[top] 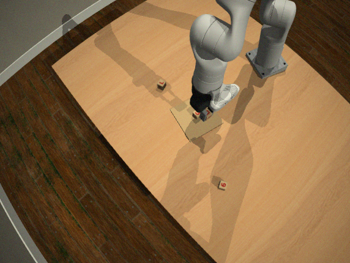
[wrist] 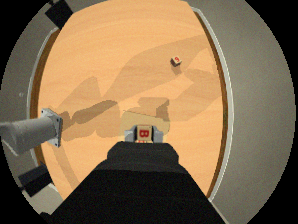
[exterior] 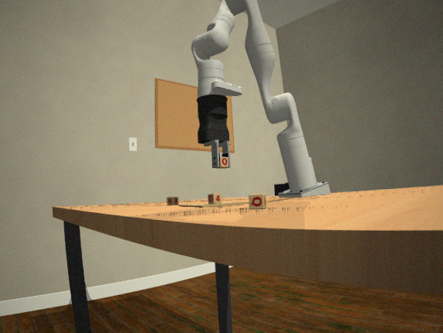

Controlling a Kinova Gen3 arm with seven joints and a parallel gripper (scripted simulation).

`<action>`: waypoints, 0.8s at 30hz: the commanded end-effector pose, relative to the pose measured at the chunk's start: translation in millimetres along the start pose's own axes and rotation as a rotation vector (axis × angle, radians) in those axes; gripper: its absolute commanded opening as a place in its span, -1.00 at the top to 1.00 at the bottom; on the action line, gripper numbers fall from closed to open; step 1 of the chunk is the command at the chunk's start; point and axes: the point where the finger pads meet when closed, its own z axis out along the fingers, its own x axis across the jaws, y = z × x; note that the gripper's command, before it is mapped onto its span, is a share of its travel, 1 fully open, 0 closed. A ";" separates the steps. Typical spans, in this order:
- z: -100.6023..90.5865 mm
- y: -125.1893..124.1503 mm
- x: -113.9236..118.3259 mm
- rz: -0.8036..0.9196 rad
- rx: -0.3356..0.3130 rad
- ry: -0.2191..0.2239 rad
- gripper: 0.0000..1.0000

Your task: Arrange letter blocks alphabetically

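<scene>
My gripper [top: 206, 114] [exterior: 221, 161] [wrist: 144, 130] is shut on a wooden block [exterior: 224, 162] [wrist: 144, 133], high above the mat [top: 182, 117] [wrist: 131, 120]. The held block shows a red B to the wrist camera and a Q on one side. A second block [top: 196, 114] [exterior: 214, 199] sits on the mat; its top mark is partly hidden in the top view, and the held block and gripper hide it in the wrist view. A block [top: 161, 84] [exterior: 172, 200] with an angular red mark lies off the mat. Another block [top: 223, 185] [exterior: 257, 201] [wrist: 176, 61], its top mark like a 6 or 9, lies off the mat.
The robot base [top: 267, 65] [exterior: 303, 190] [wrist: 51, 128] stands on the table [top: 128, 101]. The two off-mat blocks lie far apart, on opposite sides of the mat. Arm shadows fall across mat and table.
</scene>
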 end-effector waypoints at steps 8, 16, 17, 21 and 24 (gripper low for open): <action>37.4 1.8 -4.9 0.001 -0.007 -0.015 0.01; 70.7 1.4 -5.8 0.001 -0.007 -0.015 0.01; 73.4 1.4 -5.8 0.001 -0.007 -0.015 0.01; 77.4 1.3 -6.0 0.001 -0.007 -0.015 0.01; 80.4 1.3 -6.0 0.001 -0.007 -0.015 0.01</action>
